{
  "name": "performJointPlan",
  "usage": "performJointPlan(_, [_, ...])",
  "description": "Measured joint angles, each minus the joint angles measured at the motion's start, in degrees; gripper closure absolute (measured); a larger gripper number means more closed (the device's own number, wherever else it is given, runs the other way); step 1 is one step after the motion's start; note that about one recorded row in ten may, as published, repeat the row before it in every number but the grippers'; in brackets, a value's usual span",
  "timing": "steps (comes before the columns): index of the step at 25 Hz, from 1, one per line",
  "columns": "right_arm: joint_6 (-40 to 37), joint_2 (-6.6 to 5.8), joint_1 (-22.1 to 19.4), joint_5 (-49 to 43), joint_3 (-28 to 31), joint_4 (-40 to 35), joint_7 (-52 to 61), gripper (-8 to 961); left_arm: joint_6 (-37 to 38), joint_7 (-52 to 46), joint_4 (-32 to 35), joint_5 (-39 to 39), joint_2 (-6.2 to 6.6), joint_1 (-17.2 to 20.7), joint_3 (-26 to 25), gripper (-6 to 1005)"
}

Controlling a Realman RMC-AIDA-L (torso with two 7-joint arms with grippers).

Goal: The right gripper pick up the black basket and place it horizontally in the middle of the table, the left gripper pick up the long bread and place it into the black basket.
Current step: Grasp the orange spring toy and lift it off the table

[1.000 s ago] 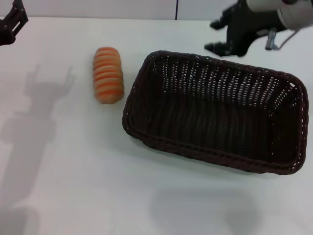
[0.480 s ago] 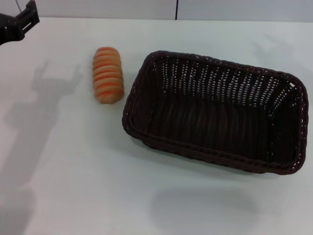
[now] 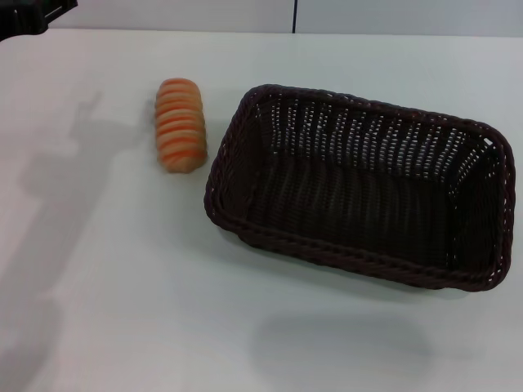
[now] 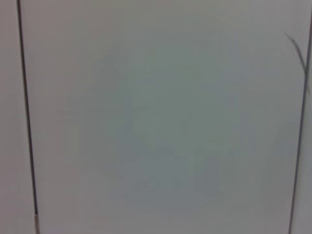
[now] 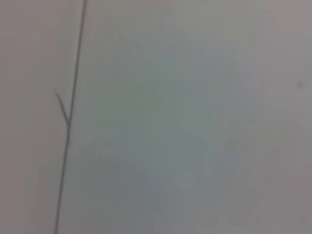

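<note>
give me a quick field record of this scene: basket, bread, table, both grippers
black basket: lying flat on the table, open side up, nothing inside
long bread: on the table beside the basket's left end, a narrow gap apart, ridged side up
table: white, carries both items
left gripper: only a dark part shows at the far left corner, holding nothing visible
right gripper: out of sight in every view

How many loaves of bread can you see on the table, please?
1. The bread lies on the table, just left of the basket and outside it. The basket looks empty.
</note>
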Motion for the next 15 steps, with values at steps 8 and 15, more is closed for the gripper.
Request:
performJointPlan(8, [9.05,-0.19,0.54,20.64,11.53,-18.19,-13.93,499,1.3,-1.96,0.33,-0.09,-0.15,-1.1,-0.47,136])
performJointPlan(15, [20.7,-0.27,1.45,28.16,17.34,-28.55,-35.02,499,1.39,-2.16,0.27,-0.07,-0.13,-2.02,-0.45,136])
